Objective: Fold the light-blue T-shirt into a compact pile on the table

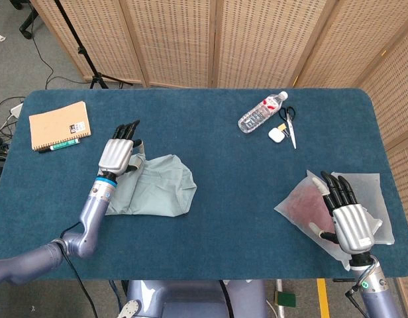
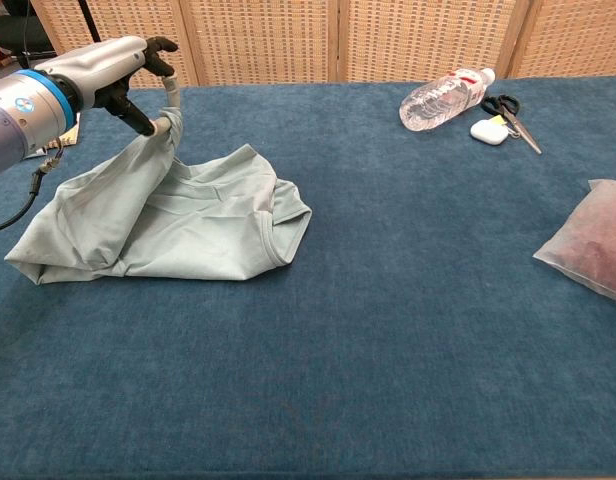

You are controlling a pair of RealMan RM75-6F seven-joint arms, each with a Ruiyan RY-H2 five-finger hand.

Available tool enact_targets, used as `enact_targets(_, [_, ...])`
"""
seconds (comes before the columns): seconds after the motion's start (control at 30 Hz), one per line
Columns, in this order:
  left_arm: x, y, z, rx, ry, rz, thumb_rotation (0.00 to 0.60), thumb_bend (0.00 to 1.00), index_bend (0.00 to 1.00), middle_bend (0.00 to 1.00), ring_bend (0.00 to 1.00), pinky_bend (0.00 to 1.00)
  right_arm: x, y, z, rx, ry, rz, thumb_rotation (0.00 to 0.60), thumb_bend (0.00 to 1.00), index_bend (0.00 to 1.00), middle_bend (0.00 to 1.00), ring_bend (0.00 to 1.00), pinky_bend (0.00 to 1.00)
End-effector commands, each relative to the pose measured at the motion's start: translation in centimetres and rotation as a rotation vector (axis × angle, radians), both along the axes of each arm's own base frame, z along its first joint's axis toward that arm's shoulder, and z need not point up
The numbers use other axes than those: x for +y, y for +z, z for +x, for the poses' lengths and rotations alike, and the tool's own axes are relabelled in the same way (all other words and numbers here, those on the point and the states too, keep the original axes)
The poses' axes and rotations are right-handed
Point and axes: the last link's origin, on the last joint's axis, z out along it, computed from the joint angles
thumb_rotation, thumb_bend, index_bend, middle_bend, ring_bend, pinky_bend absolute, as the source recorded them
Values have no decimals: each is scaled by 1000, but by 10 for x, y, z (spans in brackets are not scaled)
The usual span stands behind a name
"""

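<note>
T-shirt (image 1: 154,192) lies bunched on table (image 1: 210,232) left half, one end lifted, pinched by left hand (image 1: 118,154). Right hand (image 1: 346,218) fingers spread, holding nothing, over plastic bag (image 1: 300,202). Notebook (image 1: 58,124) far left; bottle (image 1: 261,111) and scissors (image 1: 290,122) far side.

I see the light-blue T-shirt (image 2: 188,225) lying crumpled left of centre on the table (image 2: 388,330), well left of the water bottle (image 2: 443,97). One end is lifted off the cloth and drawn over the flat remainder, pinched in my left hand (image 2: 138,75).
</note>
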Motion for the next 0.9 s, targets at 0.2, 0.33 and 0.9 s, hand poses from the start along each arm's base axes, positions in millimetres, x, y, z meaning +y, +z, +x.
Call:
enact_targets(0.2, [6, -14, 16, 7, -20, -15, 600, 599, 769, 0, 0, 0, -1, 0, -1, -2, -3, 1, 600, 0, 0, 0, 0, 0])
enact_targets(0.33, [10, -23, 22, 32, -24, -15, 600, 598, 769, 0, 0, 0, -1, 1, -1, -3, -6, 1, 600, 0, 0, 0, 0, 0])
enact_targets(0.9, [16, -67, 46, -19, -46, -73, 600, 597, 769, 0, 0, 0, -4, 3, -5, -6, -27, -7, 600, 0, 0, 0, 0, 0])
